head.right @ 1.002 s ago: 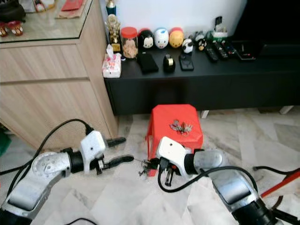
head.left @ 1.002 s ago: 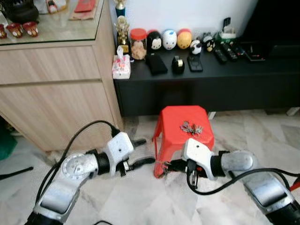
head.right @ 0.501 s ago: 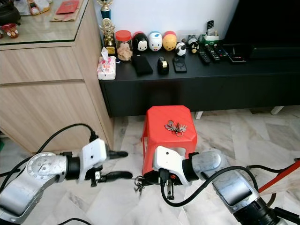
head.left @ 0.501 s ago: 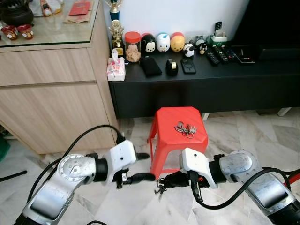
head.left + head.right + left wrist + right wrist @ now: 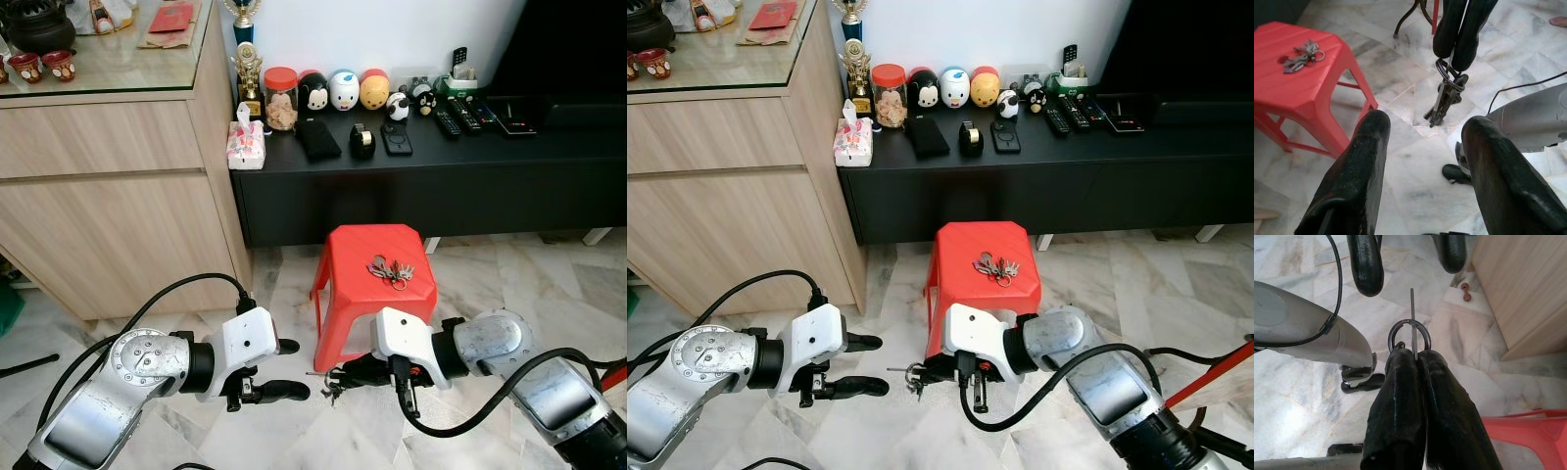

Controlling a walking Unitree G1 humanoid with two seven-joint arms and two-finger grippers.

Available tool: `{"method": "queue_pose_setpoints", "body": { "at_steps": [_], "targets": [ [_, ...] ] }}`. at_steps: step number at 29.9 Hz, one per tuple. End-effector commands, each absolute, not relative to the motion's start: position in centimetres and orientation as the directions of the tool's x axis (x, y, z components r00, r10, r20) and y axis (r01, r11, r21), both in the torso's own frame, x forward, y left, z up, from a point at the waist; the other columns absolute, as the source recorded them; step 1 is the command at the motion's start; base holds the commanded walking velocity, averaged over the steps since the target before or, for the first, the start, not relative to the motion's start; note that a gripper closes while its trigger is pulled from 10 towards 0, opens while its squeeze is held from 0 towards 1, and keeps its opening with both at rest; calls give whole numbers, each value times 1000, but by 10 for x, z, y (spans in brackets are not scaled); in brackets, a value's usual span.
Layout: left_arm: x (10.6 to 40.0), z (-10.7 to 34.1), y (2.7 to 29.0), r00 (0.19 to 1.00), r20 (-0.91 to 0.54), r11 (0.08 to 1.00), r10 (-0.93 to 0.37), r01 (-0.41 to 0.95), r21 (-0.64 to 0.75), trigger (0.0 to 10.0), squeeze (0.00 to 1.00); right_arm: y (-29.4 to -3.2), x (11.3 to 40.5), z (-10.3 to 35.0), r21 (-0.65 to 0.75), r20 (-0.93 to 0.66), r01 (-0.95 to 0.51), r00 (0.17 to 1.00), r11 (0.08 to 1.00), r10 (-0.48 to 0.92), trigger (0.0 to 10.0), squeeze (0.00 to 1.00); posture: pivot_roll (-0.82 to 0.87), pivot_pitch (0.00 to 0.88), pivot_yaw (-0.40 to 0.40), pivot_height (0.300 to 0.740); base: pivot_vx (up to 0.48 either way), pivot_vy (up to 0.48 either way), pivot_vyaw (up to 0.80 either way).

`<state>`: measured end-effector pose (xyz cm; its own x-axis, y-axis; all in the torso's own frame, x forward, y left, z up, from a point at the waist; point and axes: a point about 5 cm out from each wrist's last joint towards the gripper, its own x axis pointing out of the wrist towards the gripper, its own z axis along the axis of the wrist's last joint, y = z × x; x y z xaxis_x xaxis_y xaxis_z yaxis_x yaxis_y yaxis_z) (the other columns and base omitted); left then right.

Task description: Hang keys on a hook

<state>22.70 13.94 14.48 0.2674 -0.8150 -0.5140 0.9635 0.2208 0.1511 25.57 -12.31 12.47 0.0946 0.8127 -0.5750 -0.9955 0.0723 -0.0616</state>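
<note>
My right gripper (image 5: 340,373) is shut on the ring of a key bunch (image 5: 1445,96), which dangles low over the marble floor in front of the red stool (image 5: 364,247). A thin metal pin (image 5: 1412,318) sticks out between the right fingers, across the ring (image 5: 1399,331). A hand's width to the left of the held keys, my left gripper (image 5: 292,368) is open and points at them. A second bunch of keys (image 5: 391,270) lies on top of the stool.
A wooden cabinet (image 5: 118,196) stands at the left. Behind the stool runs a low black bench (image 5: 441,166) with figurines, a jar (image 5: 281,96), a tissue box (image 5: 245,147) and remotes. Black cables loop from both arms, and a red rod (image 5: 1215,377) crosses the floor at the right.
The camera has hardly moved and the stool looks about as far off as before. My left gripper has sunk a little lower. The right gripper still holds the keys at about the same place.
</note>
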Motion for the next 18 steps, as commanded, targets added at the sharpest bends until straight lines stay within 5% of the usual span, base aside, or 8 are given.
{"method": "queue_pose_setpoints", "body": {
  "at_steps": [1, 3, 5, 7, 9, 13, 14, 18],
  "targets": [
    [224, 146, 136, 248, -509, 209, -824, 969, 134, 2353, 0, -122, 253, 122, -60, -582, -996, 85, 61, 809, 10000, 0, -89, 51, -54, 740, 0, 0, 0],
    [224, 146, 136, 249, -507, 212, -825, 969, 130, 0, 0, -123, 254, 120, -70, -591, -995, 95, 66, 801, 10000, 0, -88, 53, -54, 740, 0, 0, 0],
    [224, 146, 136, 247, -507, 212, -826, 969, 127, 0, 0, -124, 255, 119, -76, -593, -994, 107, 78, 798, 10000, 0, -88, 56, -54, 740, 0, 0, 0],
    [224, 146, 135, 247, -507, 212, -826, 969, 126, 1451, 0, -123, 255, 120, -71, -587, -995, 102, 75, 803, 10000, 0, -89, 56, -53, 740, 0, 0, 0],
    [224, 146, 135, 248, -506, 213, -826, 969, 126, 7961, 0, -123, 255, 121, -72, -586, -995, 102, 74, 804, 10000, 0, -90, 58, -54, 740, 0, 0, 0],
    [224, 146, 134, 251, -505, 217, -826, 968, 127, 7373, 0, -123, 256, 121, -74, -585, -994, 106, 77, 804, 10000, 0, -89, 59, -54, 740, 0, 0, 0],
    [225, 146, 134, 254, -506, 219, -824, 967, 129, 9490, 0, -122, 257, 122, -84, -578, -992, 122, 90, 807, 10000, 0, -86, 61, -54, 740, 0, 0, 0],
    [227, 144, 136, 289, -491, 262, -822, 957, 126, 10000, 0, -120, 270, 130, -112, -522, -976, 219, 188, 824, 10000, 0, -85, 63, -54, 740, 0, 0, 0]
  ]
}}
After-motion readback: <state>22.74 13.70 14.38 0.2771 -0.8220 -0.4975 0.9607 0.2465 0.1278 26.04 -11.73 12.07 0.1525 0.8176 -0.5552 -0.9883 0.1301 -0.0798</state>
